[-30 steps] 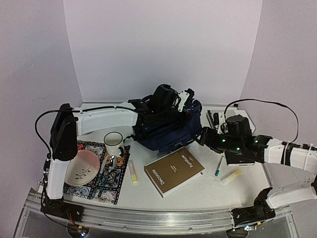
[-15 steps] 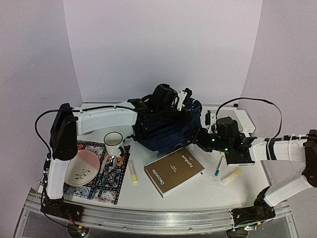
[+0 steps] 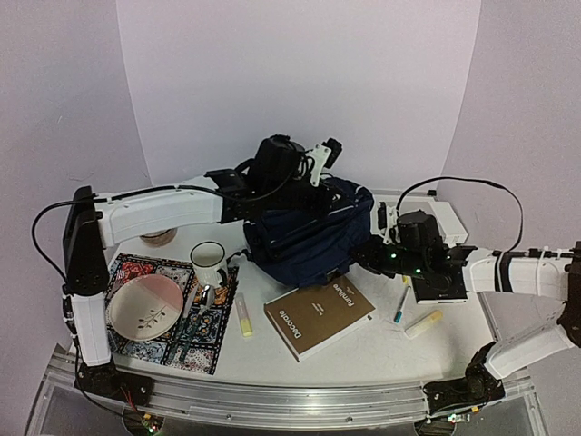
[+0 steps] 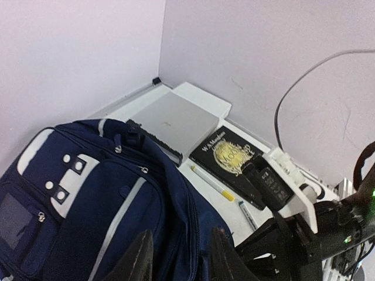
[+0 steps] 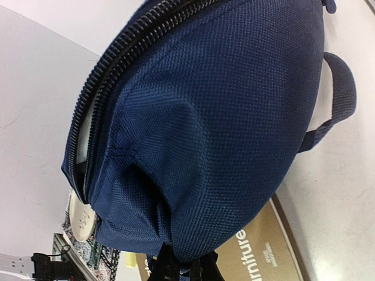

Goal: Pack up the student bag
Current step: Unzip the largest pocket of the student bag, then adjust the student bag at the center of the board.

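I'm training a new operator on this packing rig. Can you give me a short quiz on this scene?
1. True or false: the right fingers pinch the bag's fabric.
2. What lies just in front of the bag? A) brown book B) banana C) scissors
3. What stands beside the plate on the patterned mat?
Key: 1 true; 2 A; 3 the mug.
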Robot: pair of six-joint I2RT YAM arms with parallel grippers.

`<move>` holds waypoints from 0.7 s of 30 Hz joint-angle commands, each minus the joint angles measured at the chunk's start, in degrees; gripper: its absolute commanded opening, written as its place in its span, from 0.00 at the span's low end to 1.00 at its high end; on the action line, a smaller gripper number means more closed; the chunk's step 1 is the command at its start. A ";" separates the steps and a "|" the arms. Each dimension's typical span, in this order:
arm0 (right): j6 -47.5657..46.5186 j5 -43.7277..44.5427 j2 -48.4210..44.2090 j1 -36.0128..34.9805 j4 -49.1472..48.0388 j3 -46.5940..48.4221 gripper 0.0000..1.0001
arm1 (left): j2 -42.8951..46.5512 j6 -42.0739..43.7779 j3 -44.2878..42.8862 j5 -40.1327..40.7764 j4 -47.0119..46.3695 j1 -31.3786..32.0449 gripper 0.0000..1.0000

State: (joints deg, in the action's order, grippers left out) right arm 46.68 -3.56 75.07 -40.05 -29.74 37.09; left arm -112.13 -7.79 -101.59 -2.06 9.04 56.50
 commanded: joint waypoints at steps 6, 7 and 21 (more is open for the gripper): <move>-5.69 1.43 -3.83 -0.06 3.81 7.34 0.00 | 10.74 11.64 8.83 -0.20 1.97 0.19 0.60; -5.86 1.33 -3.80 -0.07 4.07 7.68 0.00 | 11.21 11.99 9.96 -1.12 2.11 0.19 0.61; -7.70 0.23 -3.48 -0.10 6.34 10.00 0.00 | 4.99 16.98 9.30 6.86 5.94 0.23 0.60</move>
State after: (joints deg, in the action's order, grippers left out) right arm 41.78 -3.68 73.80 -40.05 -20.56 43.22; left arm -104.70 6.19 -88.77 0.71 14.13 56.69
